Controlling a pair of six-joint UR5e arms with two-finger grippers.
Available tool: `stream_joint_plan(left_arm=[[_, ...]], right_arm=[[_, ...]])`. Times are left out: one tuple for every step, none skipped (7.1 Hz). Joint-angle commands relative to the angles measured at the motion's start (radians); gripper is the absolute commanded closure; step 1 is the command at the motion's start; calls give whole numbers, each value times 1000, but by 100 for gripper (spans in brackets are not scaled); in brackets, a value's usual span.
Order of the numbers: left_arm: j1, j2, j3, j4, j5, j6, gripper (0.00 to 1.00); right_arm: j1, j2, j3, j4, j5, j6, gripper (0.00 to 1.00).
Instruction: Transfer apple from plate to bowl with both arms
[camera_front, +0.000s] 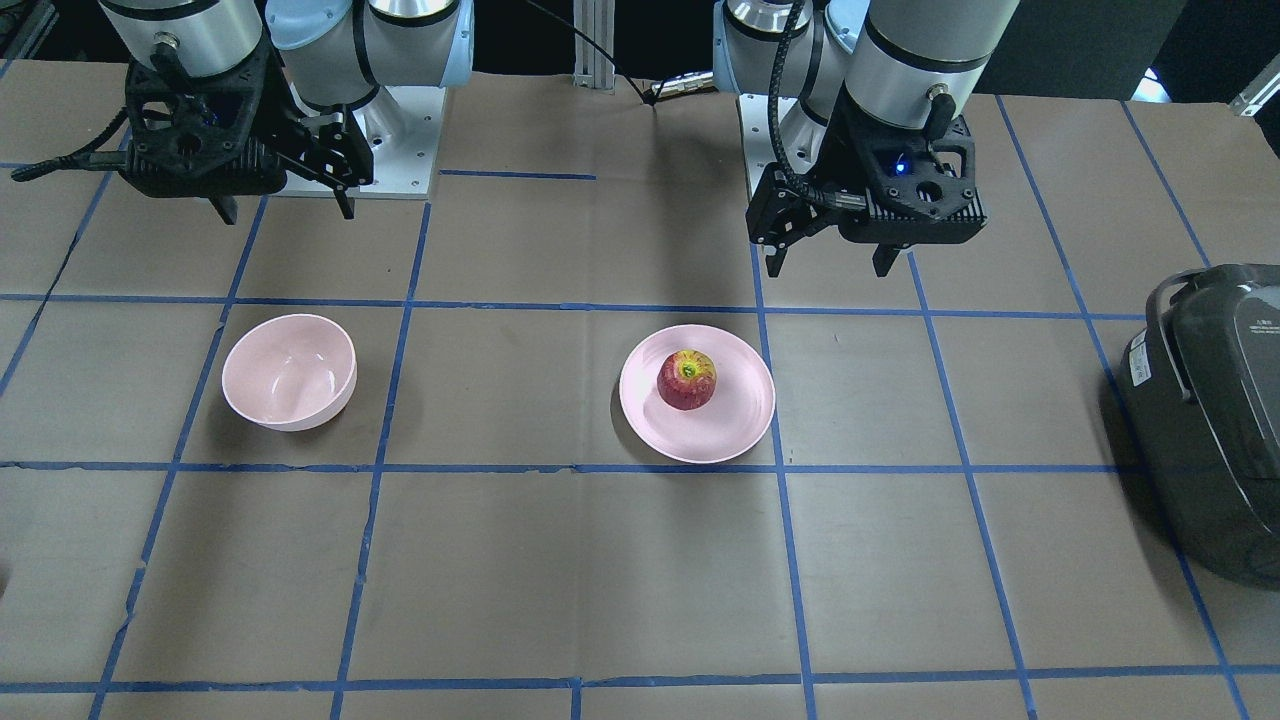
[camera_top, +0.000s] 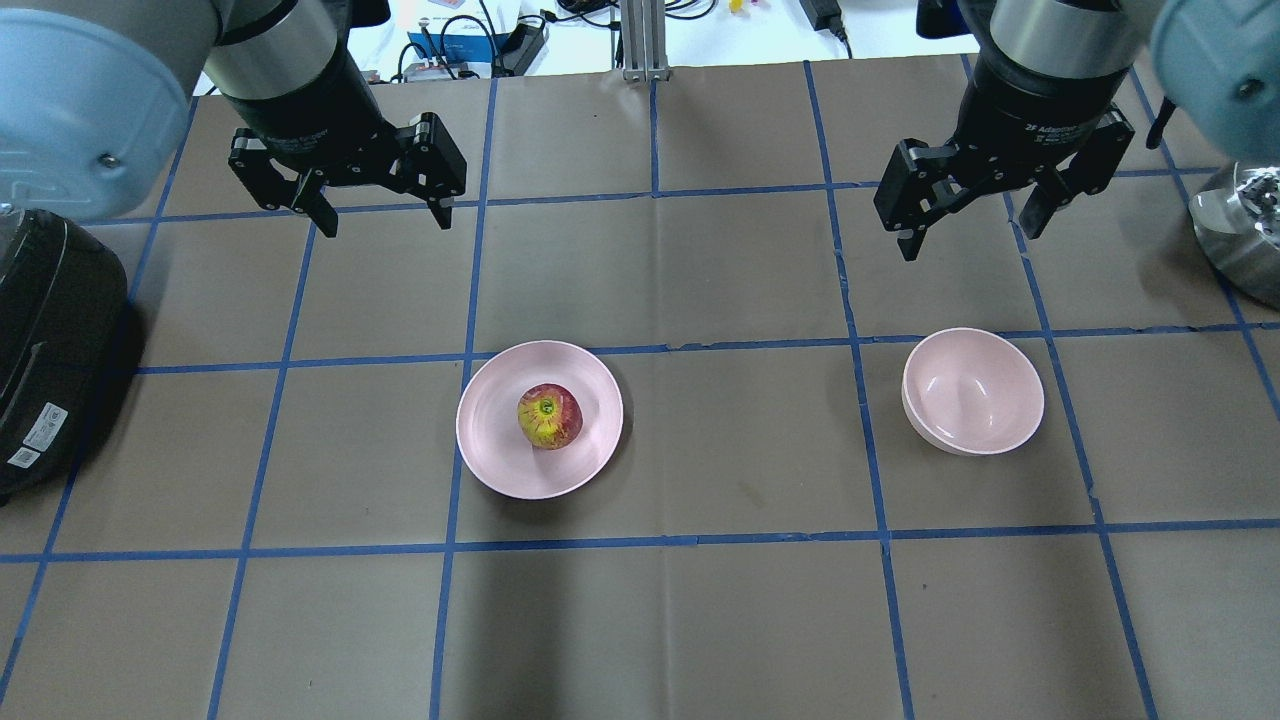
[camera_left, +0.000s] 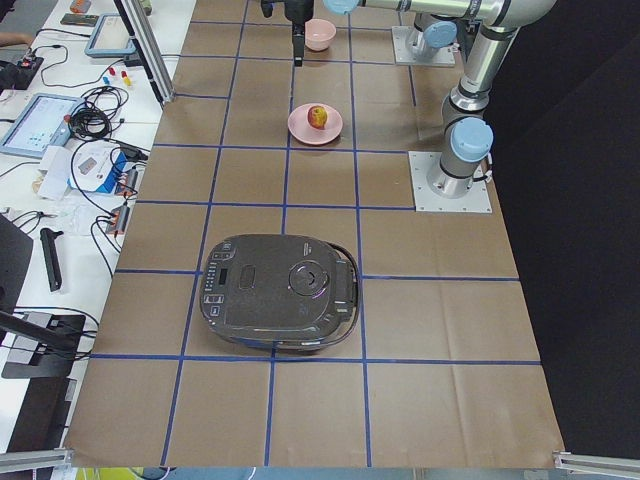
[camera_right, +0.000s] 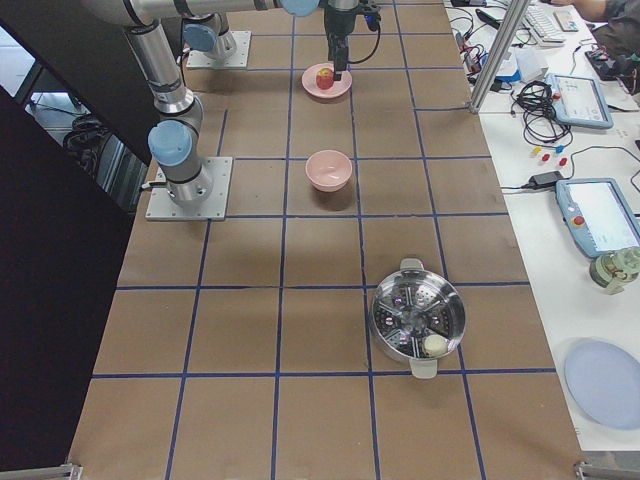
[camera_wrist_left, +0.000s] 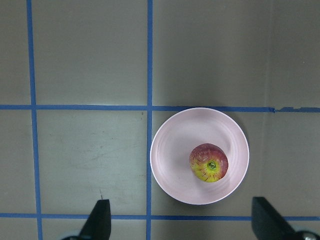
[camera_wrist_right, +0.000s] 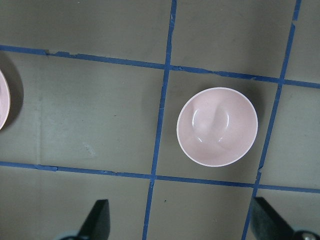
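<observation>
The red apple (camera_top: 549, 416) with a yellow-green stem patch sits on the flat pink plate (camera_top: 495, 440) near the table's middle; it also shows in the front view (camera_front: 687, 379) and the left wrist view (camera_wrist_left: 209, 163). The deep pink bowl (camera_top: 972, 390) stands empty to the right and shows in the right wrist view (camera_wrist_right: 217, 126). My left gripper (camera_top: 383, 222) is open and empty, raised beyond the plate (camera_wrist_left: 170, 150). My right gripper (camera_top: 970, 238) is open and empty, raised beyond the bowl.
A black rice cooker (camera_top: 45, 330) stands at the table's left end. A metal steamer pot (camera_top: 1240, 225) stands at the right end. Blue tape lines grid the brown table. Cables and devices lie on the side bench beyond the table.
</observation>
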Motion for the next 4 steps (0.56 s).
stream_joint_plan(left_arm=[[0, -1, -1, 0, 0, 0, 0], [0, -1, -1, 0, -4, 0, 0], [0, -1, -1, 0, -4, 0, 0], [0, -3, -2, 0, -5, 0, 0]], right_arm=[[-9, -2, 4, -10, 15, -8, 0], [-9, 4, 2, -13, 24, -2, 0], [-11, 2, -1, -11, 24, 14, 0], [-14, 1, -11, -8, 48, 25, 0]])
